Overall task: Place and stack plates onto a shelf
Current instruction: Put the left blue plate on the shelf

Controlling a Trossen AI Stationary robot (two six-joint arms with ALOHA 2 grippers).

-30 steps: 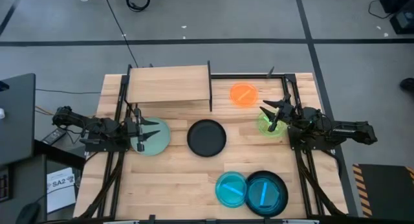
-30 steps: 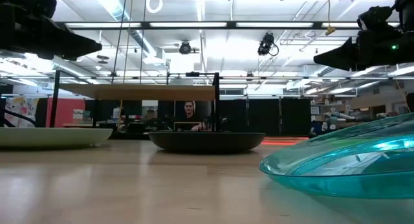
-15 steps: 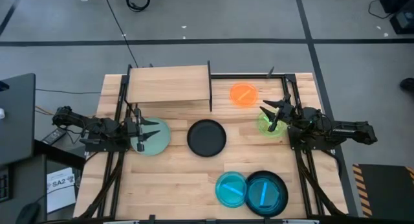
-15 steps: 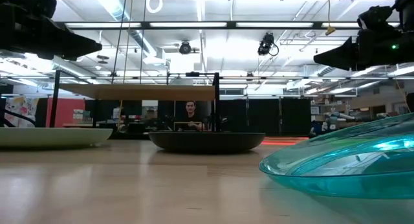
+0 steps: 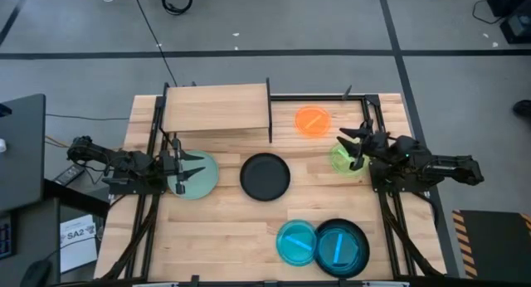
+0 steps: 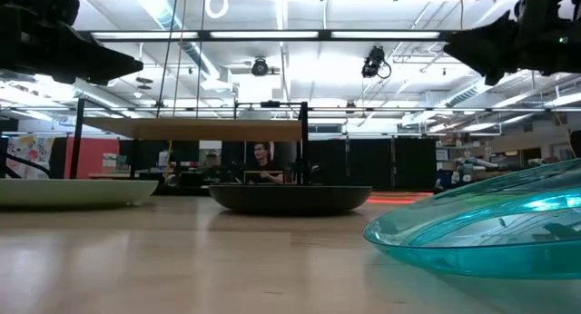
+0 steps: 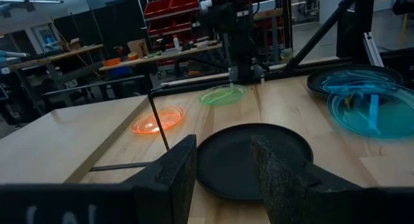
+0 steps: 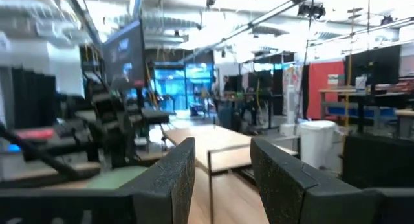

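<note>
The shelf (image 5: 216, 109), a light-wood board on thin black legs, stands at the table's far left. A mint plate (image 5: 197, 176) lies below my left gripper (image 5: 196, 165), which hovers open and level above it. A black plate (image 5: 265, 176) rests flat at mid-table. The orange plate (image 5: 313, 121) and the green plate (image 5: 343, 159) lie at the far right. My right gripper (image 5: 347, 143) hangs open above the green plate, its fingers tipped upward. A blue plate (image 5: 296, 242) lies near the front edge beside another black plate (image 5: 342, 247) with a blue plate in it.
A black frame rail (image 5: 377, 179) runs along the table's right side and another (image 5: 151, 204) along its left. Bare wood (image 5: 224, 229) lies between the mint plate and the blue plate. In the low view a person (image 6: 264, 160) sits in the room behind.
My right gripper has tipped its fingers upward and rolled a little about its own line while staying above the green plate. In the low view it now shows higher. The plates lie as before.
</note>
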